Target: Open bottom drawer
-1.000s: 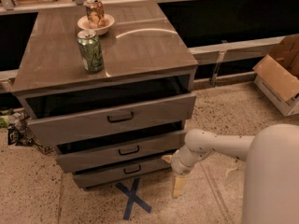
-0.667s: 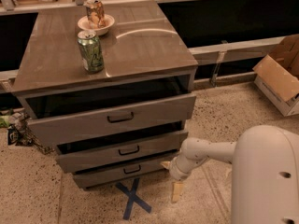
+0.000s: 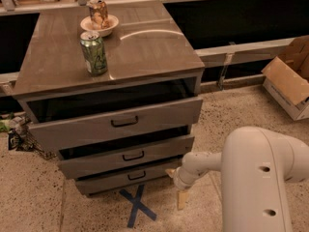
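Note:
The bottom drawer (image 3: 111,180) is the narrowest grey-brown front at the foot of the cabinet, with a small black handle (image 3: 136,176). It stands slightly pulled out, with a dark gap above it, like the two drawers over it. My gripper (image 3: 176,187) hangs low near the floor, just off the bottom drawer's right end and right of the handle. The white arm (image 3: 256,178) fills the lower right of the view.
A green can (image 3: 94,52) and a bowl (image 3: 107,27) holding another can stand on the cabinet top (image 3: 145,47). A blue tape X (image 3: 137,206) marks the floor in front. A cardboard box (image 3: 289,81) lies at the right, and clutter (image 3: 14,134) at the left.
The arm has swung in, so its large white link now fills the lower right. The gripper shifted slightly left and down toward the drawer's right end. The drawers have not moved.

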`<control>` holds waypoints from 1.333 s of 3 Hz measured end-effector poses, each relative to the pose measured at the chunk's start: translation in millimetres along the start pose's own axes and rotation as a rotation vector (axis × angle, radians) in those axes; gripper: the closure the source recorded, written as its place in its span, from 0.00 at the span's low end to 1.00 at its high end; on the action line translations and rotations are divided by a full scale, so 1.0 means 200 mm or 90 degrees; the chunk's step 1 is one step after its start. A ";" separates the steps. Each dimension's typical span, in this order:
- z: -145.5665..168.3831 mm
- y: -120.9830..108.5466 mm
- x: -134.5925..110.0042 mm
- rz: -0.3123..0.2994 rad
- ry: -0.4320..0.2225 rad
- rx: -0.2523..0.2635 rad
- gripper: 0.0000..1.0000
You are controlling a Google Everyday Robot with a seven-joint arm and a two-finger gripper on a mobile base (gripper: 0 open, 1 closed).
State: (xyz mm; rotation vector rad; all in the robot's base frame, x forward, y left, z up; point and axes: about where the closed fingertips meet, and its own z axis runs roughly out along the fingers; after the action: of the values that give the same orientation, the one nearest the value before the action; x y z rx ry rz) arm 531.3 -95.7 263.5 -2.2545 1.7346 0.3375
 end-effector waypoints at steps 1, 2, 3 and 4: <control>0.06 -0.04 0.06 -0.007 0.013 0.026 0.00; 0.12 -0.11 0.12 -0.021 0.024 0.070 0.00; 0.12 -0.13 0.12 -0.021 0.025 0.077 0.00; 0.16 -0.19 0.15 -0.029 0.040 0.109 0.00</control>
State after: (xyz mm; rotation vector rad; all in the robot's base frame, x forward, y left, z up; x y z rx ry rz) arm 574.7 -102.6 225.5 -2.1993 1.6694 0.1057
